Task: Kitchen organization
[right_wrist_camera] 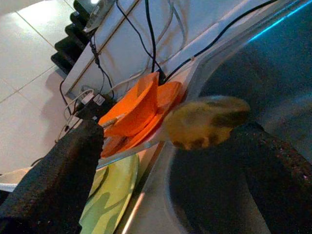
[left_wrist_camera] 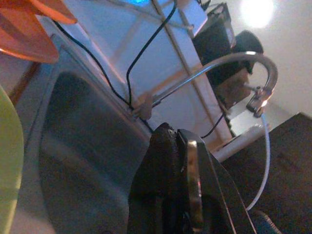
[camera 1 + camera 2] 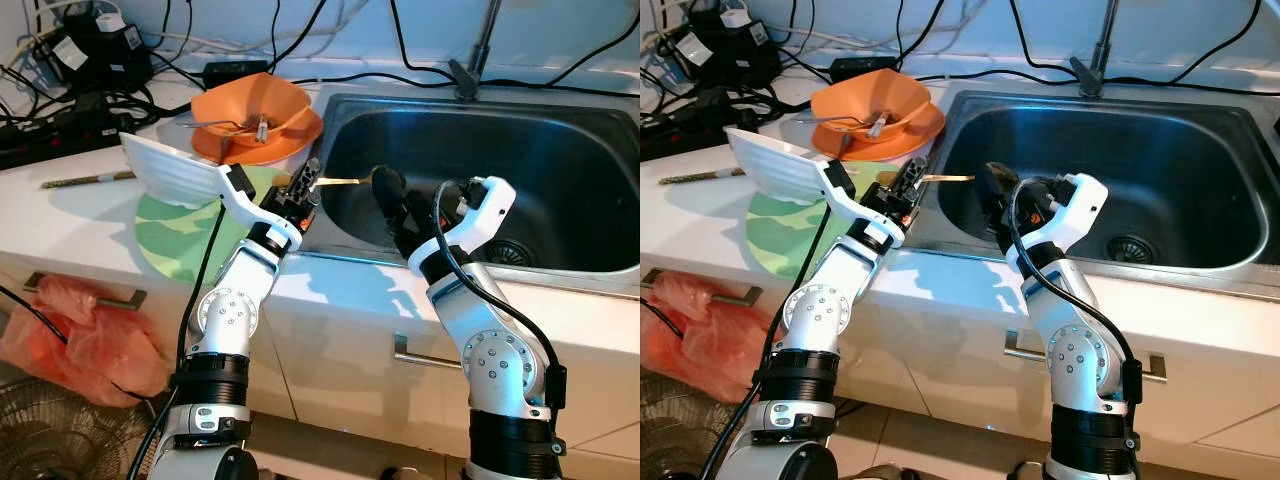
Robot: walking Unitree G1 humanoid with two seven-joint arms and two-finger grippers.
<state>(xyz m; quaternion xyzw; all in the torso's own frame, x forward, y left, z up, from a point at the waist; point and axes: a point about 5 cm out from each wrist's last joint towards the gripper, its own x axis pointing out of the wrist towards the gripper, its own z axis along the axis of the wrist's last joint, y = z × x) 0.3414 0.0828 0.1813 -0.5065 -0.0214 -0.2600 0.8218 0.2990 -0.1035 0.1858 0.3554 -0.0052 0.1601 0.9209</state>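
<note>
A gold spoon (image 3: pixel 338 182) is held level over the left rim of the steel sink (image 3: pixel 560 130). My left gripper (image 3: pixel 300 190) is shut on its handle; the left wrist view shows the fingers (image 2: pixel 165 175) pressed on the metal strip (image 2: pixel 191 185). My right gripper (image 3: pixel 388 195) sits just inside the sink at the spoon's bowl end. In the right wrist view the spoon bowl (image 1: pixel 207 122) lies between the two spread fingers (image 1: pixel 53 180), which stand open and are not touching it.
Stacked orange bowls (image 3: pixel 255 115) holding utensils stand behind my left arm. A white ribbed dish (image 3: pixel 170 170) tilts over a green plate (image 3: pixel 165 240). Chopsticks (image 3: pixel 85 181), power strips and cables (image 3: pixel 80 60) crowd the back left. The faucet (image 3: pixel 478 55) rises behind the sink.
</note>
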